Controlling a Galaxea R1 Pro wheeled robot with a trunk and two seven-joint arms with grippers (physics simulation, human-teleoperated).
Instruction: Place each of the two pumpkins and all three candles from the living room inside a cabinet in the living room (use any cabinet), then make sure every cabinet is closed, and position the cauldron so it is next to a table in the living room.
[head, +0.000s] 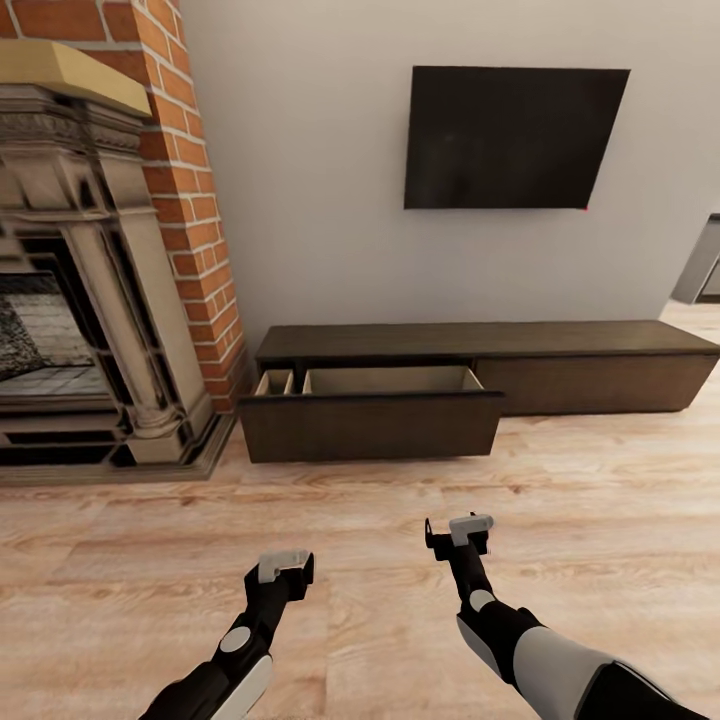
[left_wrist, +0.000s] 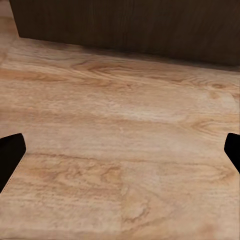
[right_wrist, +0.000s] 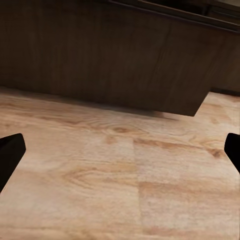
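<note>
Centrally in the head view, the cabinet runs long, low and dark brown under a wall-mounted television, its left drawer pulled out to show pale, bare wood insides. A brick fireplace fills the left. Low in the frame, the left pincer and right pincer hover over the wooden floor.

Left wrist view: fingertips spread wide, released, with the dark drawer front along the upper edge.

Right wrist view: fingertips likewise released; the drawer front spans the upper half.
</note>
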